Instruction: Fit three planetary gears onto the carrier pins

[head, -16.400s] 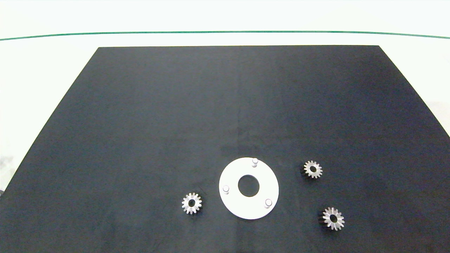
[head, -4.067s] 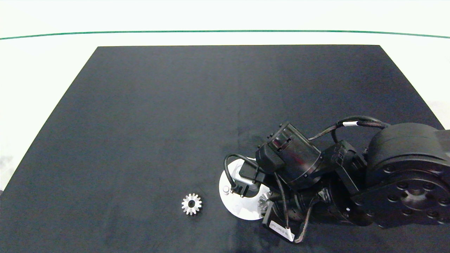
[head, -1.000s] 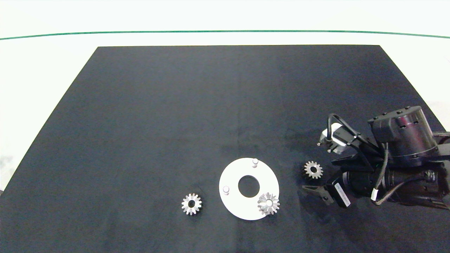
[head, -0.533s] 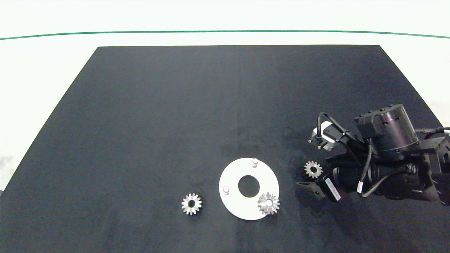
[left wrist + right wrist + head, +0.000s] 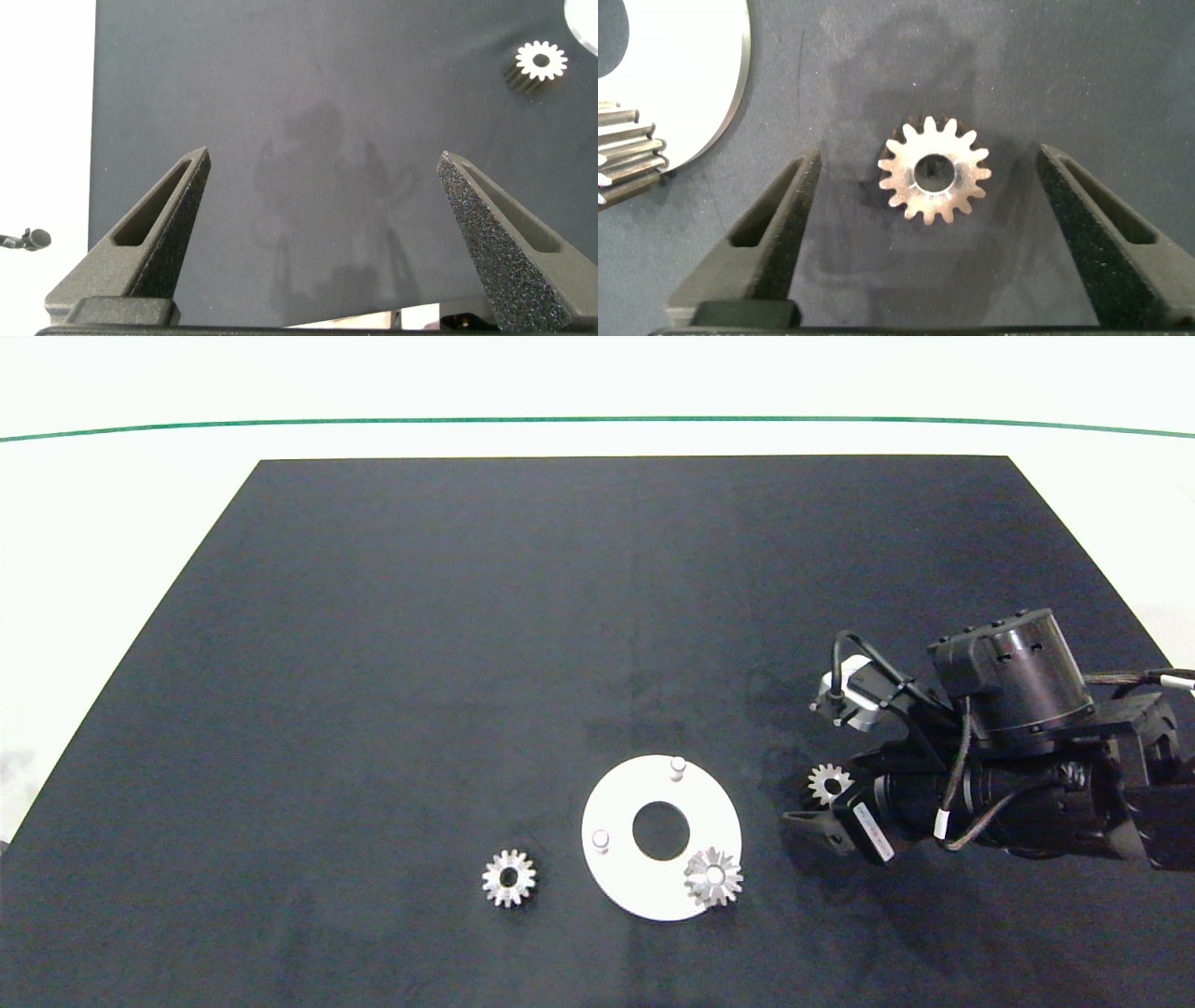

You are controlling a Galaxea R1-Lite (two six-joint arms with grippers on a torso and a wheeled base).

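One silver planetary gear [image 5: 713, 876], its pointed teeth catching the light, is seated on the carrier pin nearest the mat's front edge, on the flat white disc [image 5: 616, 877] with the large round centre hole. The two other carrier pins, short whitish cylinders, are left bare: one [image 5: 677, 767] on the disc's far side, one [image 5: 600, 840] on its left side.

A second gear [image 5: 934, 172] lies flat on the black matte mat [image 5: 467, 616] just beside the disc's right rim, its round bore facing up. It is straddled by the right gripper [image 5: 929, 243], whose two grey, grainy wedge-shaped fingers are spread wide to either side of it without touching its teeth. In the head view this gear [image 5: 827, 783] is partly covered by the dark arm, which reaches in from the mat's right edge; how far the fingertips stand above the mat cannot be judged with confidence.

The third gear [image 5: 509, 878] lies flat on the mat to the left of the disc, near the front edge and well apart from the others.

The left gripper [image 5: 322, 233] is held over bare mat near the mat's left edge, its rough-surfaced fingers likewise spread with nothing between them; the third gear [image 5: 541, 61] is seen well beyond it.

The mat rests on a white table [image 5: 140, 485] crossed by a thin green line [image 5: 597, 420] near its far edge.
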